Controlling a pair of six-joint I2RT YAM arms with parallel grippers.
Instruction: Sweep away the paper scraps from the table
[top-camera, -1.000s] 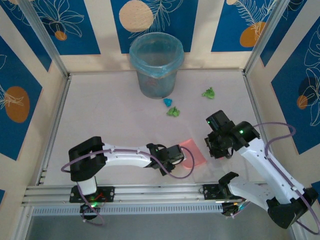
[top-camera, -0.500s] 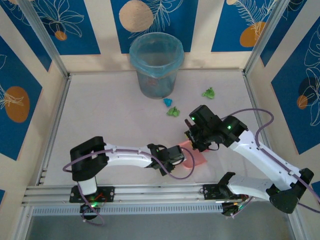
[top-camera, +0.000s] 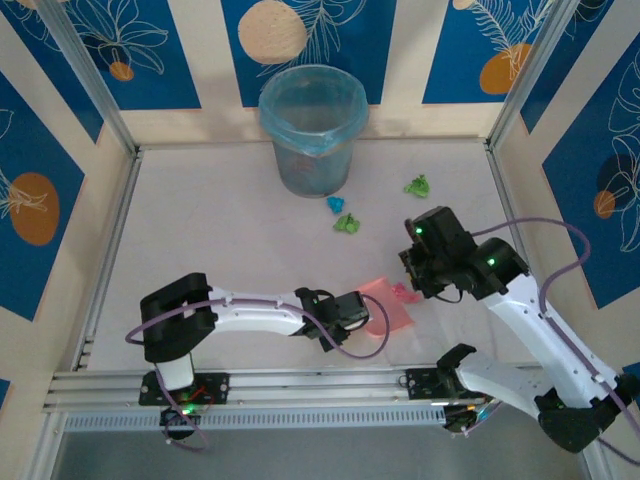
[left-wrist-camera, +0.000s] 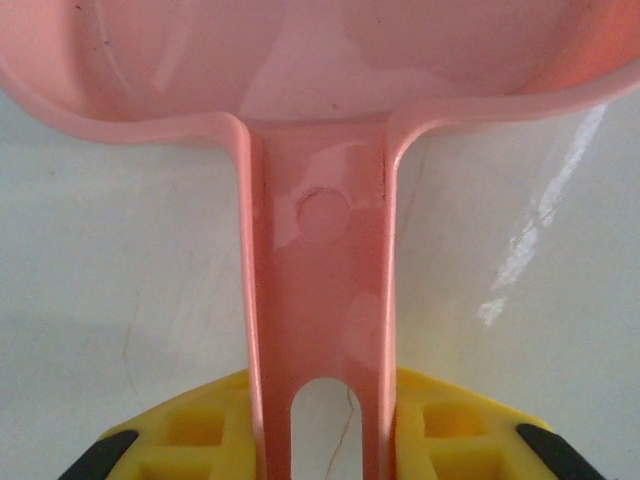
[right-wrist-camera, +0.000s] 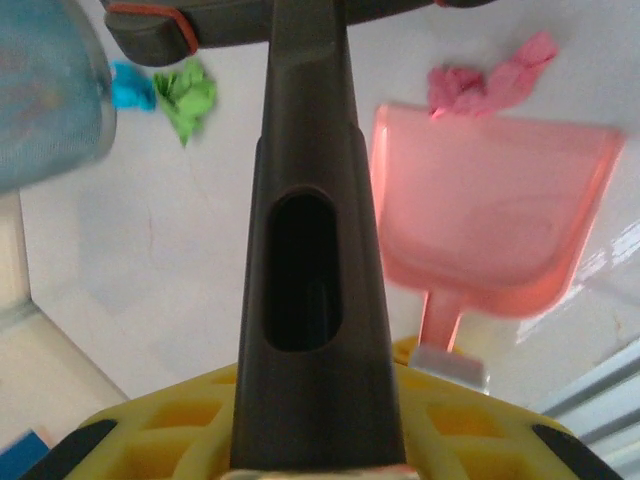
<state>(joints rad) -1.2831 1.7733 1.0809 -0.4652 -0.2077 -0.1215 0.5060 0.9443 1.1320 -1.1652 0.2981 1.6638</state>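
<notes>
Nearest the bases, we find the left gripper (top-camera: 352, 308) clenched on the dustpan handle (left-wrist-camera: 320, 300). In its wrist view the yellow fingers (left-wrist-camera: 195, 440) press that handle from both sides. The pink dustpan (top-camera: 392, 312) lies flat on the table (top-camera: 220, 240) with its mouth turned to the far right. It has not shifted over the last second.

The change is on the right. The right gripper (right-wrist-camera: 310, 435) is clamped tight around the dark brush handle (right-wrist-camera: 305, 200). A second ago it stood just right of the pan, half a second ago it swung left over the pan's far edge, and it has now drawn back to the right. We read this as one sweeping pass made and the brush pulled back for another.

The pink scraps (right-wrist-camera: 490, 80) lie on the table against the pan's lip at one corner, not inside the pan. In our judgement the pass has left them at the mouth without loading them, so a further push toward the pan is required.

Farther out, a green scrap (top-camera: 347, 224) and a cyan scrap (top-camera: 335, 204) sit close together between the pan and the bin (top-camera: 313, 130), well apart from the pan. A second green scrap (top-camera: 417, 186) lies at the far right. The cyan scrap is near the bin's foot, which we judge may cramp the brush there.
</notes>
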